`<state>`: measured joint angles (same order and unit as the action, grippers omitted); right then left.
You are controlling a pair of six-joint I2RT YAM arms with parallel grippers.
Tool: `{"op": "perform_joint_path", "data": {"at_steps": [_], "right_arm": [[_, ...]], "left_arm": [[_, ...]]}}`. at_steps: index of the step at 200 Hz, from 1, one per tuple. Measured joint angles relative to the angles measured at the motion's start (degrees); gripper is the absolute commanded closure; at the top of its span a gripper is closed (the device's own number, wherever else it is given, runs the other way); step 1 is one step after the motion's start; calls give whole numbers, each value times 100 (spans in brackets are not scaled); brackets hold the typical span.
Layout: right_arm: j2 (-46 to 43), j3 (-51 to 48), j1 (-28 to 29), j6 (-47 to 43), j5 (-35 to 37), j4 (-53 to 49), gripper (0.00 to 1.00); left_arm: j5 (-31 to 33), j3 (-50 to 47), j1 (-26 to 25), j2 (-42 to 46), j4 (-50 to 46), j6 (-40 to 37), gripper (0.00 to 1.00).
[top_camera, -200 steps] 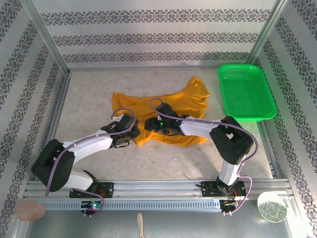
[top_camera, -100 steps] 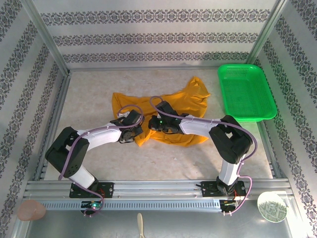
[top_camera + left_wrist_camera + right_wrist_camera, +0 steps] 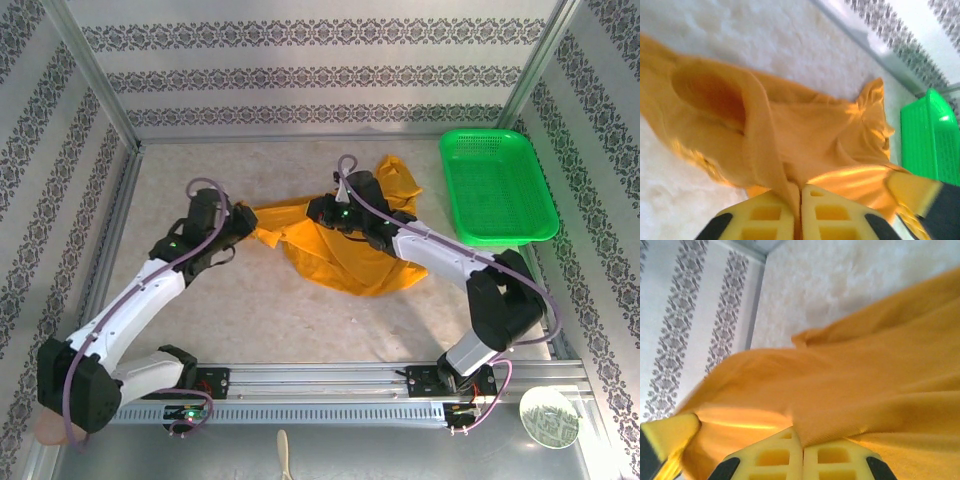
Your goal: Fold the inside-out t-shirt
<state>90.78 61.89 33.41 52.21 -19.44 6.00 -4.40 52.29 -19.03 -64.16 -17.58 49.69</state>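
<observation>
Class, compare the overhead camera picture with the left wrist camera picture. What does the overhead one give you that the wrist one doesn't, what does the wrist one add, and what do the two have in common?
Overhead adds the full spread: the t-shirt is pulled out between the left gripper and the right gripper, and the green basket is seen whole. The left wrist view adds the close detail: the left fingers pressed together on a fold of cloth, and a sleeve-like opening in the fabric. Shared: the t-shirt, the green basket and the pale table.

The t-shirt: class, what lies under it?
The pale table shows around the t-shirt and likely continues beneath; the draped cloth covers that patch, so anything lying there is hidden.
</observation>
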Motion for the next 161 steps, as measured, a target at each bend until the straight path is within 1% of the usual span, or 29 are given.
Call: {"op": "perform_joint_path", "data": {"at_steps": [8, 21, 30, 48, 71, 84, 95, 113, 126, 139, 149, 161], "right_arm": [[-68, 0, -96, 2, 101, -44, 100], [-105, -2, -227, 13, 264, -122, 100], [-107, -2, -291, 17, 380, -164, 100], [-107, -2, -234, 15, 494, -280, 100], [-101, -2, -85, 15, 514, -326, 100], [-83, -4, -50, 15, 509, -321, 100], [-55, -13, -17, 15, 514, -313, 100], [-24, -55, -13, 15, 516, -321, 100], [-24, -94, -13, 15, 529, -319, 100], [-24, -133, -11, 15, 531, -315, 100], [-24, -166, 17, 15, 533, -315, 100], [-26, -216, 44, 15, 535, -310, 100]], "left_arm": [[-7, 96, 264, 15, -76, -87, 77], [-15, 315, 638, -46, -208, -278, 69], [-39, 494, 809, -142, -286, -380, 68], [-245, 850, 1075, -479, -317, -621, 66], [-592, 986, 1137, -804, -330, -732, 63], [-678, 820, 964, -813, -319, -715, 62], [-651, 540, 645, -734, -254, -612, 60], [-555, -66, -146, -592, -114, -308, 55], [-404, -492, -748, -590, 98, 0, 55], [-238, -800, -1182, -678, 291, 278, 55], [-79, -920, -1388, -815, 435, 481, 54], [98, -951, -1517, -1016, 612, 671, 54]]}}
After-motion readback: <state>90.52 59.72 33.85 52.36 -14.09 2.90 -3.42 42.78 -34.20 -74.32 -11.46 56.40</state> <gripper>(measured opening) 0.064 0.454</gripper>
